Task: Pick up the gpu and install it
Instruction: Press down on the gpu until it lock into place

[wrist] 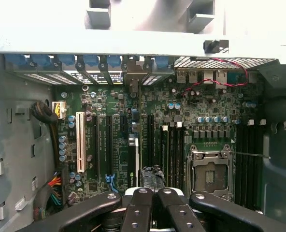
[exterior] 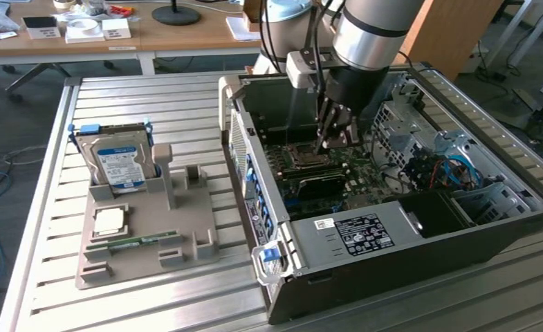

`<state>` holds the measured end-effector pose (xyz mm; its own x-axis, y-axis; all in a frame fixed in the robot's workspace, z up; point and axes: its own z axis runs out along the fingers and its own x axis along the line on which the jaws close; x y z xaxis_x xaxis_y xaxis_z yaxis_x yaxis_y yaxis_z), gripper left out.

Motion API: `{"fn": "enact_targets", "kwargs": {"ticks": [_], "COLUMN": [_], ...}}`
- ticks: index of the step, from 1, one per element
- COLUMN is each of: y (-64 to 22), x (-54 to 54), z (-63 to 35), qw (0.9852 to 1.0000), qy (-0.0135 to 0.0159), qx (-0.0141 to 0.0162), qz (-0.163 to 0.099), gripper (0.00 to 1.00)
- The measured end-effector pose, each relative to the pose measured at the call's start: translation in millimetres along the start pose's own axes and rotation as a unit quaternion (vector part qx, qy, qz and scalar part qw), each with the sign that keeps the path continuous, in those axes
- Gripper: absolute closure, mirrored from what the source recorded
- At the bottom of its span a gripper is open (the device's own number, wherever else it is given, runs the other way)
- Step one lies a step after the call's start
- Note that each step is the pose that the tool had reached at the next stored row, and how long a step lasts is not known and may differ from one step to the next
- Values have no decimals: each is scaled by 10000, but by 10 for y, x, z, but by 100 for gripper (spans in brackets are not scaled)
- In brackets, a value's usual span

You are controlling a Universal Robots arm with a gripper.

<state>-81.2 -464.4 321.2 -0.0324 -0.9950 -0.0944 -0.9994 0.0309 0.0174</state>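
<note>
Arm comes down near-vertical from top of ext. view into the open PC case (exterior: 492, 228), wrist just above the motherboard (exterior: 322, 176). End effector (wrist: 152, 193) fingers pressed together, tips wrapped in dark tape. The gpu (wrist: 133, 162) is standing on edge in an expansion slot near the white slot (wrist: 80, 145), bracket end toward the rear slot covers. Card's lower end is cut off behind the fingers; can't tell if it's fully seated. On the surface (exterior: 142, 97), a grey fixture (exterior: 188, 259) carries a hard drive (exterior: 119, 162), CPU (exterior: 110, 220) and memory stick (exterior: 133, 242).
</note>
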Motion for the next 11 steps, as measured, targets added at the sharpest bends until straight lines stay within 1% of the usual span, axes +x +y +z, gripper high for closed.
{"fn": "enact_targets", "kwargs": {"ticks": [5,11], "y": [0,0], "x": [-2,-2], "z": [-20,-21], "qw": [10000,10000], "qy": [0,0], "qx": [0,0], "qz": [0,0], "gripper": [89,89]}}
